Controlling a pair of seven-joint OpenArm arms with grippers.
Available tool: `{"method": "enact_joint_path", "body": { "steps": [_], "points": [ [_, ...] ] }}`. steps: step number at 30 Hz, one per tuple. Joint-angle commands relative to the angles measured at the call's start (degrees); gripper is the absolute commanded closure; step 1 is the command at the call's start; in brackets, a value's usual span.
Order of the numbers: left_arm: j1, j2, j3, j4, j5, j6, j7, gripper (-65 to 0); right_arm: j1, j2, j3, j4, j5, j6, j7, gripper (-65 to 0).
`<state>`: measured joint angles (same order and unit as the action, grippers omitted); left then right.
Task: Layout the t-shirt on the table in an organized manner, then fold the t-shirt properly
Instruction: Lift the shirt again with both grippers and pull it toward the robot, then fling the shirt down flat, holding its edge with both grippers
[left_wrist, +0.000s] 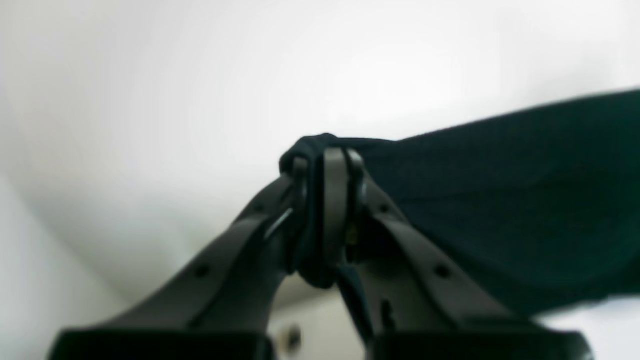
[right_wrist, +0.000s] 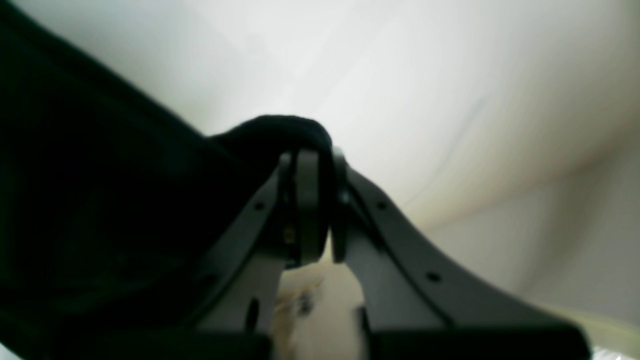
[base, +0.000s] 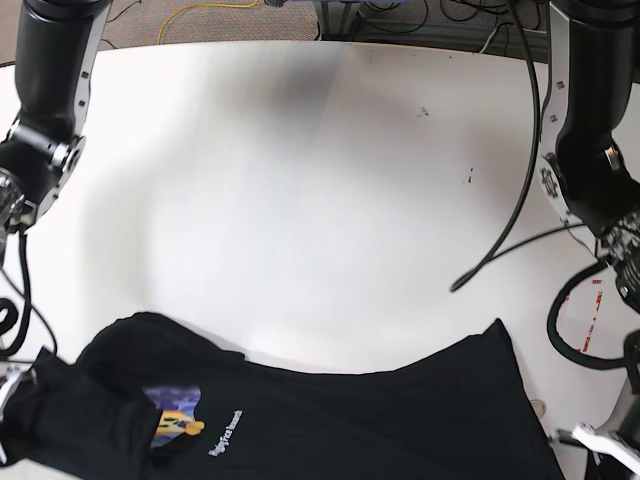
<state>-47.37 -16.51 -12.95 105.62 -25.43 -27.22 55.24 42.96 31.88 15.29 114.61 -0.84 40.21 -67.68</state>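
A black t-shirt (base: 350, 420) with a small coloured print (base: 175, 420) hangs bunched along the near edge of the white table (base: 300, 200). In the left wrist view my left gripper (left_wrist: 325, 165) is shut on a bunched edge of the t-shirt (left_wrist: 500, 200), which stretches away to the right. In the right wrist view my right gripper (right_wrist: 315, 165) is shut on another bunched edge of the t-shirt (right_wrist: 100, 200), which fills the left side. In the base view both gripping points are hidden at the bottom corners.
A black cable (base: 500, 250) loops over the table's right side. A red-outlined rectangle mark (base: 593, 315) lies near the right edge. Dark specks (base: 423, 112) dot the far right part. Both arms stand at the table's side edges.
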Motion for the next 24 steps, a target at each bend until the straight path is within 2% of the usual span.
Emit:
{"method": "enact_joint_path", "body": {
  "steps": [1,8,13,17,24],
  "points": [
    [2.41,-0.41,-0.63,2.38,-0.37,0.28,-2.10,-0.1,-4.32,-0.63,3.04,1.48,-0.78,-0.21,0.30,-0.3],
    [16.83,-0.41,-3.53,5.54,-1.51,0.19,-2.10,-0.1,-19.53,-6.60,12.18,1.57,-0.87,-0.21,0.65,-0.3],
    [28.08,-0.59,-5.91,7.04,-4.77,0.19,-2.19,0.0,-30.17,-11.79,17.19,1.57,-0.87,-0.21,4.52,-0.3],
    [37.13,-0.50,-9.34,7.39,-6.88,0.19,-2.28,0.0,-37.47,-14.96,18.60,1.57,-0.87,-0.21,6.98,-0.3],
    [50.41,-0.50,-12.68,7.48,-9.69,0.19,-2.36,0.0,-46.52,-19.53,19.04,1.57,-0.87,-0.21,7.42,-0.2]
  ]
}}
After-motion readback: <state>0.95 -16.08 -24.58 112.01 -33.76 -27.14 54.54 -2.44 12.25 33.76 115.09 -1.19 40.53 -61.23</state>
